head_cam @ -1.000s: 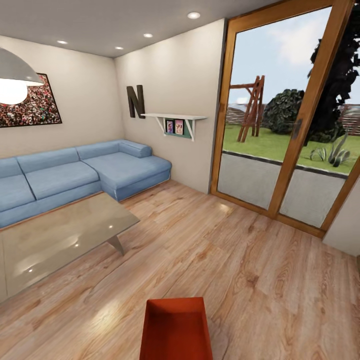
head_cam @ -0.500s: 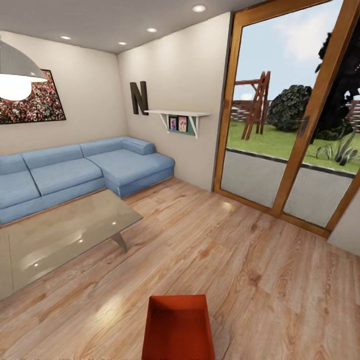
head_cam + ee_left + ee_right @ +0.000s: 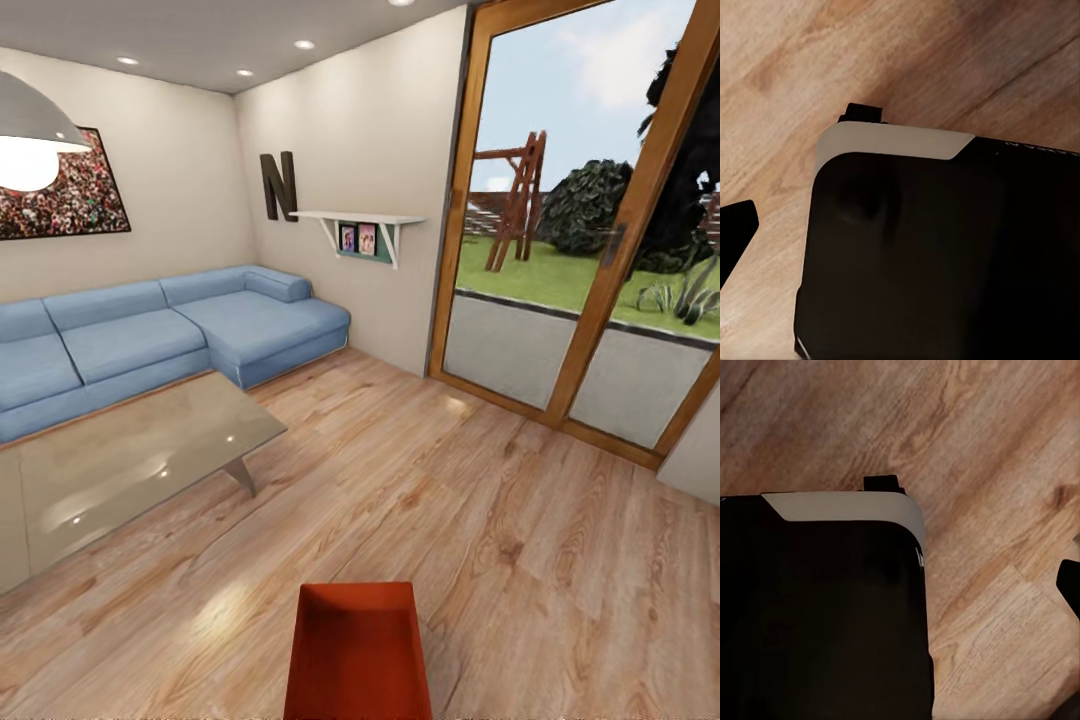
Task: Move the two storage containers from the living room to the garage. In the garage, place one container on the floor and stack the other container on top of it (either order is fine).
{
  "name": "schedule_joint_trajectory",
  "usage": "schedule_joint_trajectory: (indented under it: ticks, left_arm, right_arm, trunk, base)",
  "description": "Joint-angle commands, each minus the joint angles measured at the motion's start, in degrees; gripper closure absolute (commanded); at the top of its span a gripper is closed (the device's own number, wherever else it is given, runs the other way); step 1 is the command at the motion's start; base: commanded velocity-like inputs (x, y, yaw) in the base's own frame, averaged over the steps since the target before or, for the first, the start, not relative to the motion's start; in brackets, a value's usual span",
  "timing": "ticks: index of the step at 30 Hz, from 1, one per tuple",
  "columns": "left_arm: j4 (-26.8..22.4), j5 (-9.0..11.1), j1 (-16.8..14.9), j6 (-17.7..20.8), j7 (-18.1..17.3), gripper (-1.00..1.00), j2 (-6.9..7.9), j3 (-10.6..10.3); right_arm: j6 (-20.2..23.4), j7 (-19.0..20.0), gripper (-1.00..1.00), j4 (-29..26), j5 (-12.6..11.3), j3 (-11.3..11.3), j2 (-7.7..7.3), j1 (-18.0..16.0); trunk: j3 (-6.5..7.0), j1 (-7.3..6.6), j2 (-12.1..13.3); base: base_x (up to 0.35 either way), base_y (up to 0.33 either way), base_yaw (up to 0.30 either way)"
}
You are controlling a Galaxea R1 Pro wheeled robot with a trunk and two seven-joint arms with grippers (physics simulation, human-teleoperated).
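One orange-red storage container (image 3: 358, 650) sits low and close in front of the robot over the living room's wood-plank floor (image 3: 500, 520), apparently carried for the garage trip, though whether either gripper's fingers hold it I cannot tell

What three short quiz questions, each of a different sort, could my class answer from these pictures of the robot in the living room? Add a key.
1. True or false: the orange-red container rests on the glass coffee table.
2. What colour is the corner sofa?
3. The shelf with photos hangs: A) beside the letter N, B) above the sofa's middle, C) on the glass doors.

Key: 1 false, it shows low at the view's bottom edge, over the wood-plank floor; 2 blue; 3 A.
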Motion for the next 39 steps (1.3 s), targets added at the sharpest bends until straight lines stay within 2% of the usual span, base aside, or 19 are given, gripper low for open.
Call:
schedule_joint_trajectory:
  ticks: [1, 39]
  left_arm:
    - [0.1, 0.4, 0.0, -0.2, -0.1, -1.00, -0.01, 0.0]
    - [0.1, 0.5, 0.0, -0.2, -0.1, -1.00, -0.01, 0.0]
  right_arm:
    - [-0.3, 0.0, -1.00, 0.2, -0.4, 0.5, 0.05, -0.1]
    - [-0.3, 0.0, -1.00, 0.2, -0.4, 0.5, -0.04, -0.1]
  trunk:
    - [-0.15, 0.00, 0.0]
    - [-3.57, 0.00, 0.0]
  base:
    - [0.000, 0.000, 0.000]
    - [0.000, 0.000, 0.000]
